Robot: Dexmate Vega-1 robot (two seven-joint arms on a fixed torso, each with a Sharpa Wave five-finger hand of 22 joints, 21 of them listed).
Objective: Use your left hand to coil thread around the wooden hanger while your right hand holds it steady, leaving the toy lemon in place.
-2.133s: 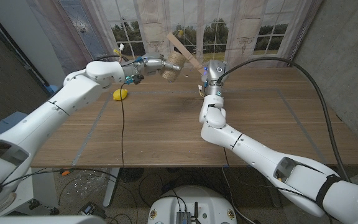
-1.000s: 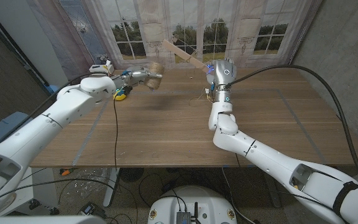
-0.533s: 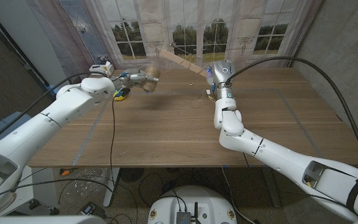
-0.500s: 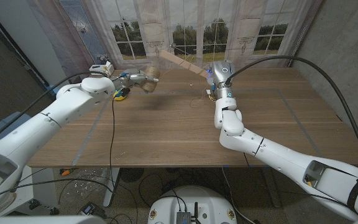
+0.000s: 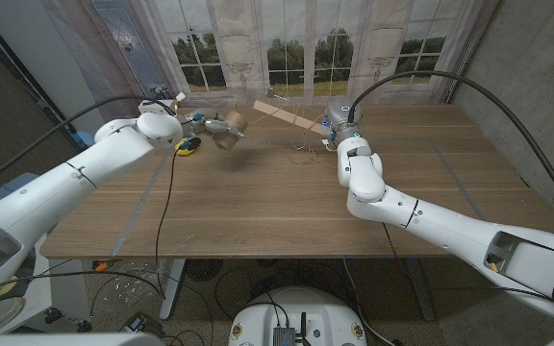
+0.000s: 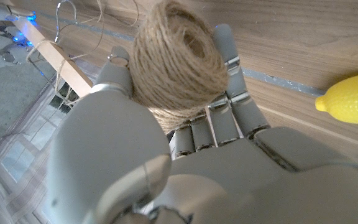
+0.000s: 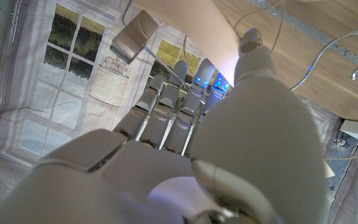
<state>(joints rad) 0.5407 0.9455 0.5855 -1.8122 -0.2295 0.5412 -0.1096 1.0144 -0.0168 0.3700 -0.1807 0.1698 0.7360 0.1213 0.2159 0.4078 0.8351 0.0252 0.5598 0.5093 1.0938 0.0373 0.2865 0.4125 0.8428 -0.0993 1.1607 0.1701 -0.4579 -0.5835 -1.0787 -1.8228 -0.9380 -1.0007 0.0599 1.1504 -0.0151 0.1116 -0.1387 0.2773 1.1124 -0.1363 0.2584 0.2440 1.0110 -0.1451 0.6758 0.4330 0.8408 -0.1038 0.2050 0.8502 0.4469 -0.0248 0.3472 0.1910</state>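
My left hand point(image 5: 212, 124) grips a ball of brown twine point(image 5: 230, 125) above the table's far left, just right of the yellow toy lemon point(image 5: 188, 145). The left wrist view shows the twine ball point(image 6: 176, 59) wrapped by my fingers point(image 6: 227, 56), the lemon point(image 6: 353, 102) on the table, and thread running to the wooden hanger point(image 6: 59, 58). My right hand point(image 5: 340, 123) holds the hanger point(image 5: 285, 115) by one end, its bar slanting toward the left hand. In the right wrist view my right hand point(image 7: 185, 93) is curled on the pale wooden bar point(image 7: 191, 15), with the metal hook point(image 7: 347, 45) over the table.
The wooden table point(image 5: 287, 202) stretches wide in front of both hands. A curtained window backdrop point(image 5: 287, 48) stands close behind the far edge. A black cable point(image 5: 166, 192) hangs from my left arm over the table's left side. A small white box point(image 5: 158, 104) sits at the far left.
My right arm has dropped and brought the hanger lower, closer to the table. My left hand, earlier near the hanger, moved left with the twine ball and now stays by the lemon.
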